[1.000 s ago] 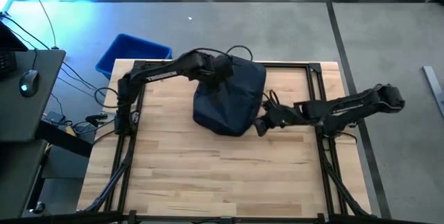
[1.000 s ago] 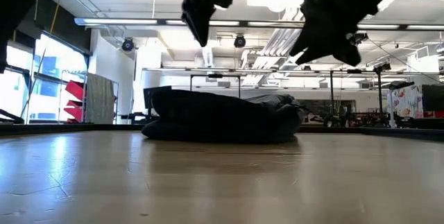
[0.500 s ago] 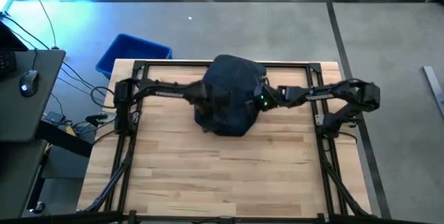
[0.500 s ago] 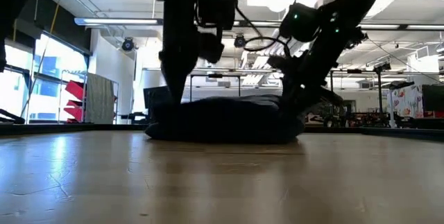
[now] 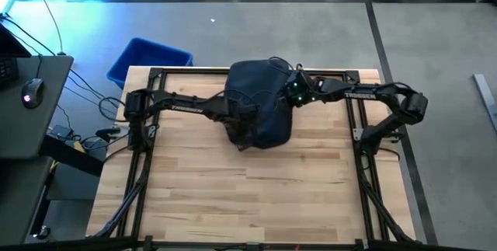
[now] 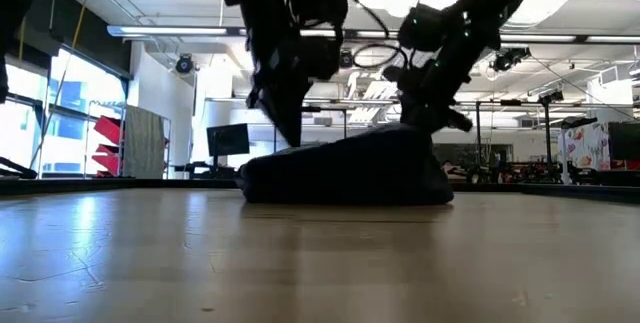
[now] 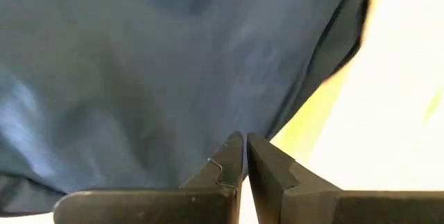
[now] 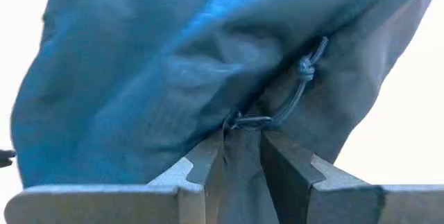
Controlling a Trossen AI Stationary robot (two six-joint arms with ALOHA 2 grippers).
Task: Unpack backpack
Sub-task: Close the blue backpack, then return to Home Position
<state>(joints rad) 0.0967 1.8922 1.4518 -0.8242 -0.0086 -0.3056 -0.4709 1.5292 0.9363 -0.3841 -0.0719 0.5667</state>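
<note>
The dark navy backpack (image 5: pixel 260 99) lies flat on the far middle of the wooden table; in the low view its right part (image 6: pixel 410 138) stands drawn up in a peak. My left gripper (image 5: pixel 245 133) is down at its near left edge, shut (image 7: pixel 244 139). My right gripper (image 5: pixel 292 95) is at the backpack's far right side, shut on fabric beside a zipper pull with a knotted cord (image 8: pixel 295 89). My left gripper's shut fingertips (image 7: pixel 232 151) stand against the backpack's fabric by its dark edge seam (image 7: pixel 291 113), coming steeply from above. Whether any fabric is caught between them I cannot tell. My right gripper pinches a narrow fold of fabric (image 8: pixel 240 156) between its two fingers, just below the zipper pull's metal ring (image 8: pixel 239 121). It comes slanting down from the table's right. That part of the backpack is pulled up while the rest stays on the table.
A blue plastic bin (image 5: pixel 147 58) stands on the floor beyond the table's far left corner. A desk with a mouse (image 5: pixel 31 92) is at the left. Black frame rails (image 5: pixel 144 173) run along the table's sides. Bare wood (image 5: pixel 248 196) fills the near half.
My left gripper has come down and toward the near edge, from above the backpack's far part to its near left edge. My right gripper has swung toward the far edge along the backpack's right side. The backpack has shifted right, its right part now raised in a peak.
</note>
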